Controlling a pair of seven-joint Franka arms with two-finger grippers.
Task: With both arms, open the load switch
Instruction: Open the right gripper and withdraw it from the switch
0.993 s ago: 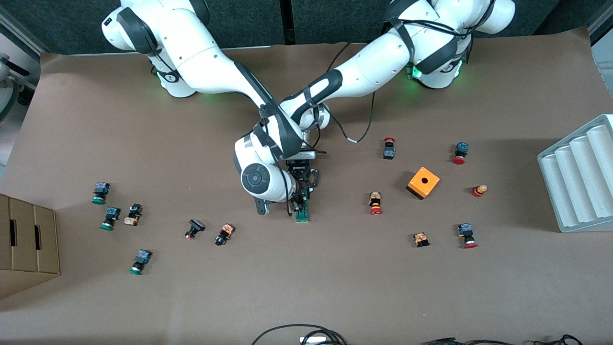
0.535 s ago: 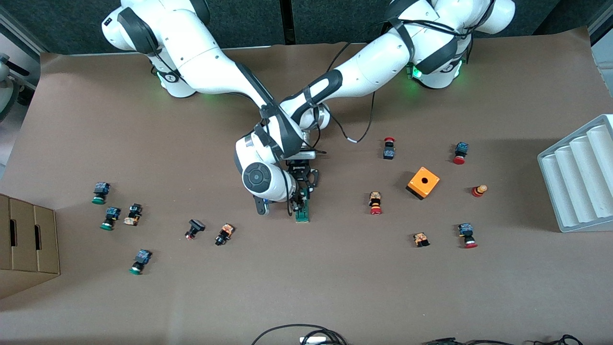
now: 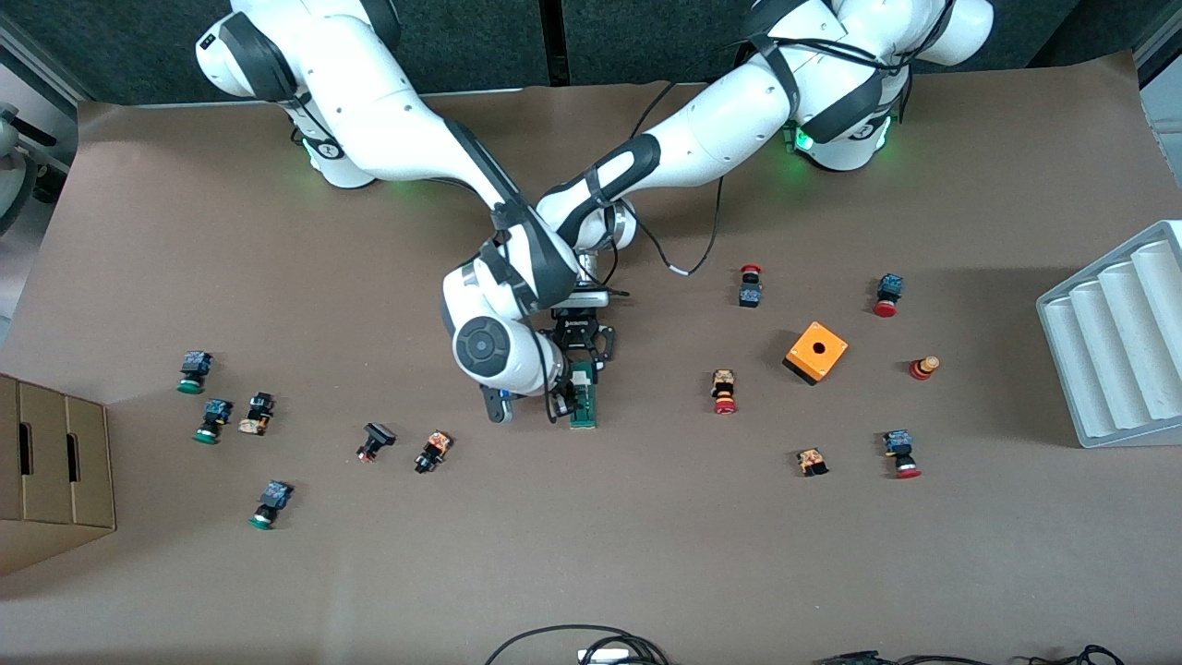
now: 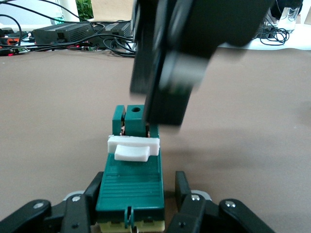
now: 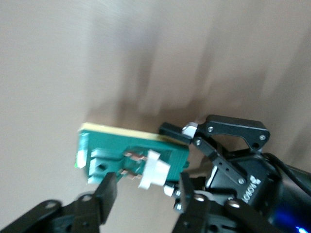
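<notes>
The dark-green load switch (image 3: 583,399) lies on the brown table near its middle, with its white tab (image 4: 132,148) across the top. My left gripper (image 3: 582,369) is part open around the switch's end that lies farther from the front camera, a finger on each side (image 4: 138,194). My right gripper (image 3: 561,399) hovers just beside the switch toward the right arm's end of the table. In the right wrist view the right gripper (image 5: 146,194) stands open, and the switch (image 5: 126,150) with its white tab (image 5: 154,170) is just clear of the fingertips. Both arms cross over the table's middle.
An orange box with a hole (image 3: 815,351) and several red-capped push-buttons (image 3: 724,392) lie toward the left arm's end. Several green-capped buttons (image 3: 214,420) and a cardboard box (image 3: 55,462) sit toward the right arm's end. A white ridged rack (image 3: 1117,342) stands at the table's edge.
My right gripper has opened and let go of the white tab, and its wrist has drawn slightly away from the switch. The left gripper and the switch have stayed in place.
</notes>
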